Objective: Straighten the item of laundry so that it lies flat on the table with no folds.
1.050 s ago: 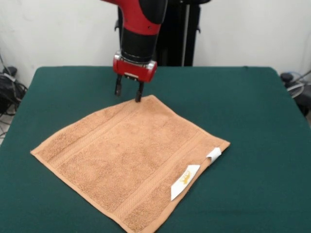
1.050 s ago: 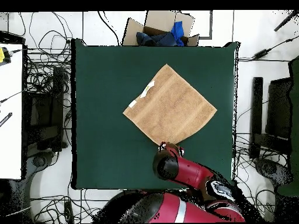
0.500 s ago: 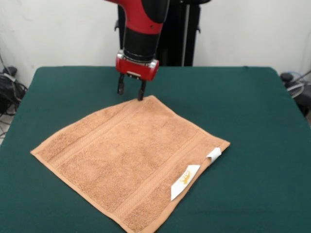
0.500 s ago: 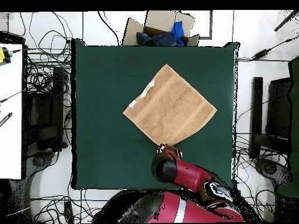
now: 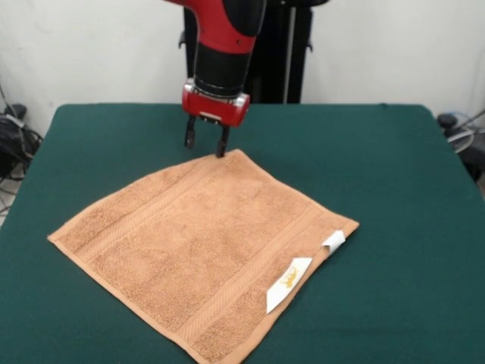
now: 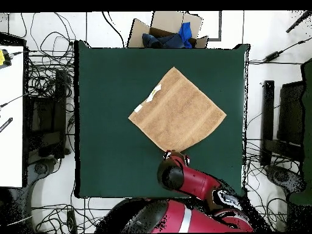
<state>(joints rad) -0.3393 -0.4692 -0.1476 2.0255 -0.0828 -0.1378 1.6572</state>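
Since a second earlier the red-and-black pincer (image 5: 204, 144) had shifted slightly sideways, fingers apart and empty, just above the far corner of the peach-orange square terry towel (image 5: 201, 246), which lay flat (white tags (image 5: 288, 284) showing) mid dark green felt surface (image 5: 394, 167).

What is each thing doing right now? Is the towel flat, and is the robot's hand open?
towel: spread flat on the table, no folds showing, not held
white tags: sticking out from one edge of the towel
hand: open, empty, just above the towel's corner
table: bearing the towel
cardboard box: open, blue cloth inside
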